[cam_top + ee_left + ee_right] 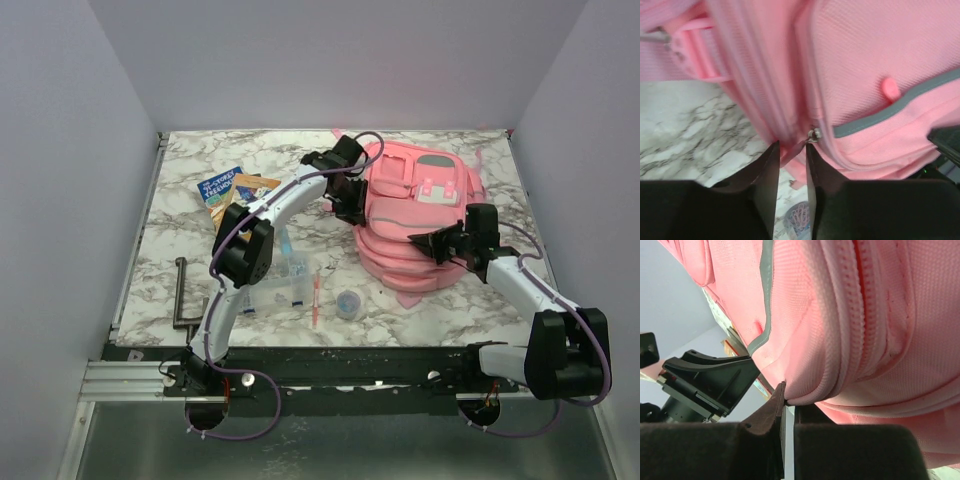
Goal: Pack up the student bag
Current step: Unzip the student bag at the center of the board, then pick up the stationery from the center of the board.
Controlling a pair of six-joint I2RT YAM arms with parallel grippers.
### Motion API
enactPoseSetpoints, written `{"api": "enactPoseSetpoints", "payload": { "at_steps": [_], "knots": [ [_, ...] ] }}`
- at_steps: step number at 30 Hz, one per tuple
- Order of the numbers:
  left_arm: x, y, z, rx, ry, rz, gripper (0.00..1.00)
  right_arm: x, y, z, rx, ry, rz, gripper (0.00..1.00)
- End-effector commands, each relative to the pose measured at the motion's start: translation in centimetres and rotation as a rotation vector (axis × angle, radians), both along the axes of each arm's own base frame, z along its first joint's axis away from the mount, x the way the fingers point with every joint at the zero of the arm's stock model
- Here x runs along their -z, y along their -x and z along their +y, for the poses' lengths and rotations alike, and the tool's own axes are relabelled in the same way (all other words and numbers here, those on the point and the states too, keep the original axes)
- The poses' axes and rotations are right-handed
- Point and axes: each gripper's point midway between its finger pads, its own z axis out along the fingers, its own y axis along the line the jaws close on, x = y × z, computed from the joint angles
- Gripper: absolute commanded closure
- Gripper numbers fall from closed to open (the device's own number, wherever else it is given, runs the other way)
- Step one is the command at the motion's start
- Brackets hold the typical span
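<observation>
Top view: I've packed nothing, 2 books (222, 187) and pen (317, 295) out, bag (400, 215) zipped, left gripper (792, 146) slightly apart at zip (814, 134), right gripper (789, 400) clamped on it.

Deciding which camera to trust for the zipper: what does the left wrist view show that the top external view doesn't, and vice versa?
Only the left wrist view: the metal zipper slider just above the left gripper, its fingers slightly parted. Only the top external view: the books, the clear box and most of the right gripper at the right side of the student bag. Both: the bag, the marble table and the small round tub.
</observation>
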Motion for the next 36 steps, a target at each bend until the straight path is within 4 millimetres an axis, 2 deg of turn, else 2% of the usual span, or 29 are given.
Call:
{"api": "enactPoseSetpoints", "payload": {
  "at_steps": [1,5,8,10,12,13,15,20,24,28,32,36],
  "knots": [
    [-2.8,-0.9,4.1,-0.061,-0.074,-0.074,0.61,-4.4,-2.4,1.3,-0.070,-0.060,-0.188,0.88],
    [-7.1,1.1,4.9,-0.038,-0.014,-0.121,0.46,-6.6,-3.3,1.6,-0.101,-0.049,-0.299,0.71],
    [-10.5,2.6,5.6,-0.019,0.035,-0.196,0.33,-7.6,-3.2,2.0,-0.204,0.025,-0.395,0.59],
    [-12.7,3.2,6.5,-0.016,0.049,-0.263,0.24,-8.3,-2.5,2.5,-0.293,0.082,-0.461,0.53],
    [-14.5,3.5,7.5,-0.030,0.047,-0.342,0.19,-8.8,-1.7,3.0,-0.362,0.190,-0.502,0.42],
    [-15.3,3.6,8.1,-0.040,0.044,-0.384,0.17,-9.2,-1.4,3.5,-0.399,0.258,-0.525,0.36],
    [-16.5,3.7,9.2,-0.069,0.036,-0.448,0.14,-9.2,-0.2,5.2,-0.513,0.386,-0.529,0.31],
    [-19.0,4.3,10.4,-0.078,0.043,-0.532,0.11,-6.6,3.2,9.7,-0.770,0.569,-0.485,0.27],
    [-19.4,4.5,10.6,-0.086,0.047,-0.543,0.10,-3.0,6.7,12.8,-0.945,0.720,-0.430,0.25],
    [-19.8,5.0,10.3,-0.077,0.074,-0.534,0.10,-0.7,10.6,15.7,-1.068,0.815,-0.416,0.25],
    [-20.3,5.1,10.7,-0.086,0.073,-0.554,0.10,0.7,13.4,16.1,-1.119,0.973,-0.390,0.21],
    [-20.4,5.3,10.4,-0.076,0.088,-0.545,0.10,1.7,14.6,15.3,-1.100,1.037,-0.398,0.15]
  ]
}}
